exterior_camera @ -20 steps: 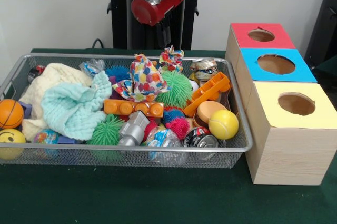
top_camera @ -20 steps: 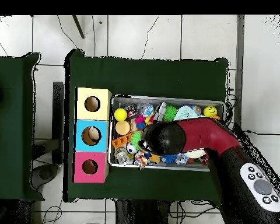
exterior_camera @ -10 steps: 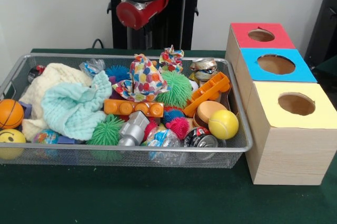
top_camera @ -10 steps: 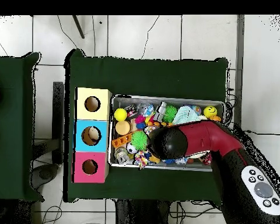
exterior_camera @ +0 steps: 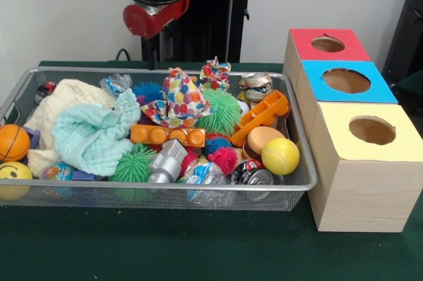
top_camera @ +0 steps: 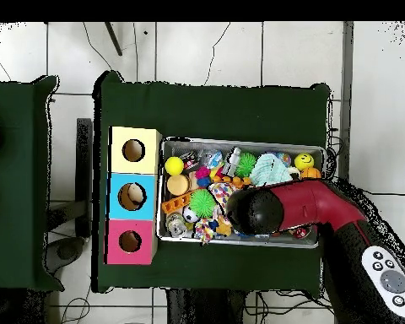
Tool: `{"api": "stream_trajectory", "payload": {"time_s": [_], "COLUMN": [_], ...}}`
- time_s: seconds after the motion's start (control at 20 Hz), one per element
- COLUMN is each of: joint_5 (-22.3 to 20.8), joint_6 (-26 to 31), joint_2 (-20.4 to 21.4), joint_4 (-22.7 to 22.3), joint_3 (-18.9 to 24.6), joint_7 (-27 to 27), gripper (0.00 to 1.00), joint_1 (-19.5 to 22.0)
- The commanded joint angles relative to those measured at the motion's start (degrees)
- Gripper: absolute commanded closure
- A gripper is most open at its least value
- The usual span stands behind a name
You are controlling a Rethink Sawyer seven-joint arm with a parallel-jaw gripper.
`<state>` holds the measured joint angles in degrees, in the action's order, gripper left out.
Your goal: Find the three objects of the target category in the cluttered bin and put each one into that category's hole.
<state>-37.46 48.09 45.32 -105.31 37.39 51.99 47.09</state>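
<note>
Front view shows my end effector hanging above the far rim of the wire basket, toward 11 o'clock of the clutter; I cannot tell whether it is apart or together. Below it lies a blue spiky ball. At the basket's centre sits a green spiky ball beside a dotted fabric bundle, with an orange brick just in front. A yellow ball rests near the 4 o'clock corner, touching a tan disc. At 3 o'clock of the basket, on the green worktop, stand three boxes: red farthest, blue between, yellow nearest, each with a round hole. Overhead, my arm covers the basket's 5 o'clock part.
</note>
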Motion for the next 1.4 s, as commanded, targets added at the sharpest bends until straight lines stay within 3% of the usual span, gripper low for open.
{"api": "stream_trajectory", "payload": {"time_s": [0.05, 0.2, 0.85, 1.2, 1.4], "joint_5": [-2.6, -1.8, 7.9, 11.5, 12.7], "joint_6": [-1.9, -2.1, -16.4, -20.9, -20.8], "joint_2": [-2.4, -1.8, -11.0, -14.1, -14.8], "joint_4": [-2.1, -1.7, -4.4, -1.9, -1.3], "joint_3": [-0.3, -1.1, 6.1, 2.9, 2.0], "joint_7": [-3.5, -0.2, 5.0, 10.3, 9.6], "gripper": [0.00, 0.00, 0.00, 0.00, 0.00], "joint_1": [2.7, 2.5, 7.2, 3.8, 3.3]}}
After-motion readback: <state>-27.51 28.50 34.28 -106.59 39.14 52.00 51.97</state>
